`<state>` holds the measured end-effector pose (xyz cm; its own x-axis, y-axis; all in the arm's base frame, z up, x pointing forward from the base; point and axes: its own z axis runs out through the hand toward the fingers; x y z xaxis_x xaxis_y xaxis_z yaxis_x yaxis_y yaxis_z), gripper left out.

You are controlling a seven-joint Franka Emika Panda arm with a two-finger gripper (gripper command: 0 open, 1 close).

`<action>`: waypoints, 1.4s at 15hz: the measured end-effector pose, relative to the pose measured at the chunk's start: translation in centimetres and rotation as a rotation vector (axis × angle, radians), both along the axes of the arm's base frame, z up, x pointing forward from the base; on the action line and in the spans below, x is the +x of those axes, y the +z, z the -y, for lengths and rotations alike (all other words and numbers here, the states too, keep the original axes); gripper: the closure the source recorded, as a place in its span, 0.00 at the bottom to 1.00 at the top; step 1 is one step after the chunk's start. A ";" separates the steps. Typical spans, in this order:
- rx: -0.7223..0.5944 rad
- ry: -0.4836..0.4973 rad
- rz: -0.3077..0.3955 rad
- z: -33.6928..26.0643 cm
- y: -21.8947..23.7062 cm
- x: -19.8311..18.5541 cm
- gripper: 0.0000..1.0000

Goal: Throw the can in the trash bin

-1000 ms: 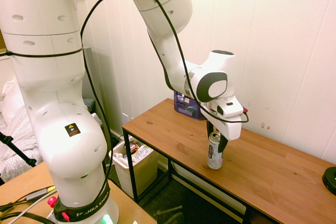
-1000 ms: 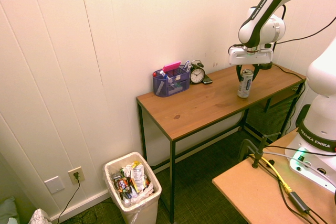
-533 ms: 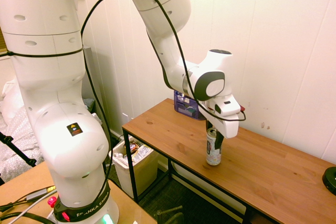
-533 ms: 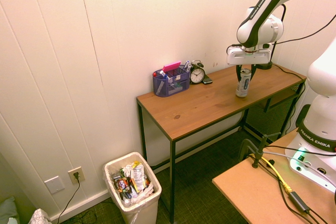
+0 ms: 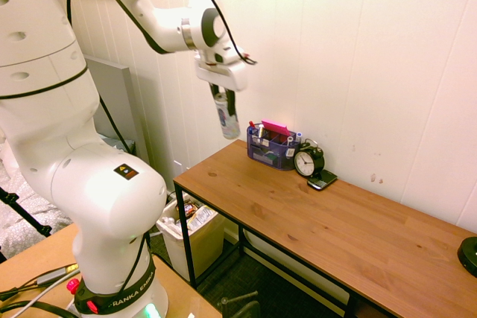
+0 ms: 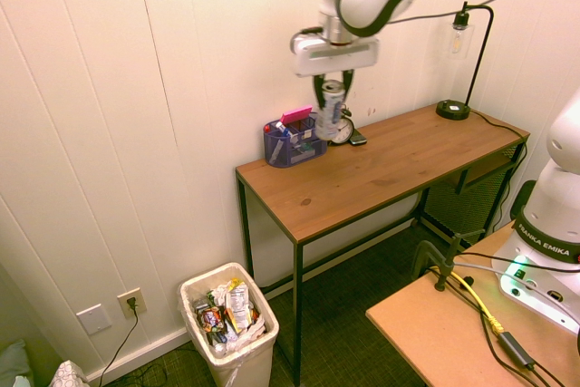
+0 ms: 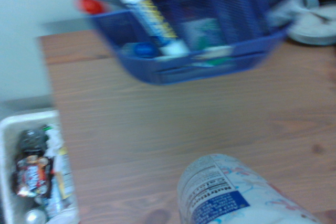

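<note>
Black-fingered white gripper closed on slim silver-white printed can, held above wooden desk, long axis slightly tilted. Cream-white rectangular plastic bin: lower, 7 o'clock from gripper, second exterior view.

Open air above trash bin, blue organiser beside 1 clock

Blue organiser (rather full) beside the alarm clock.

My arm is glossy white and rounded, with black lettering bands (FRANKA EMIKA, naturally), dark oval caps and a small warning sticker.
</note>
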<state>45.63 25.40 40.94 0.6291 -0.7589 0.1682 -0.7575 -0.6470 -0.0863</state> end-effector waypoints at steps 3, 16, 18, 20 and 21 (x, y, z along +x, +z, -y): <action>-0.040 0.084 -0.050 -7.5 -2.7 1.9 1.00; -0.023 0.151 -0.159 -18.4 -11.3 10.5 0.00; -0.027 0.143 -0.162 -17.6 -11.6 11.0 0.00; -0.022 0.144 -0.167 -17.0 -11.9 11.3 0.00; -0.018 0.143 -0.162 -16.7 -11.9 11.5 0.00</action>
